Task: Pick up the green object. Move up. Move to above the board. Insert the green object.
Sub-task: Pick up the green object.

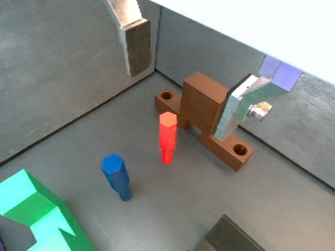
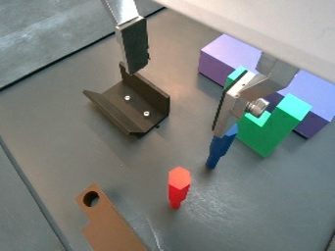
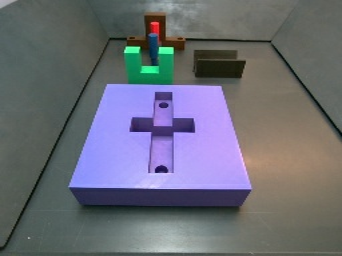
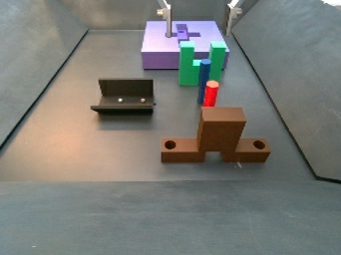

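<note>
The green object [image 3: 150, 63] stands on the floor just beyond the board's [image 3: 201, 150] far end. It also shows in a side view [image 4: 213, 60] and in both wrist views [image 1: 33, 211] [image 2: 275, 125]. The board is a large purple slab with a cross recess, and parts of it show in a wrist view [image 2: 225, 59]. My gripper [image 1: 179, 98] [image 2: 177, 98] is open and empty. It hangs well above the floor, off to one side of the green object. Its fingertips show at the top edge of a side view [image 4: 200, 9].
A blue peg [image 2: 221, 147] stands right beside the green object. A red peg [image 2: 177, 186] and a brown block [image 1: 203, 110] stand further on. The fixture [image 2: 128, 106] stands apart on the floor [image 4: 127, 97]. Grey walls enclose the floor.
</note>
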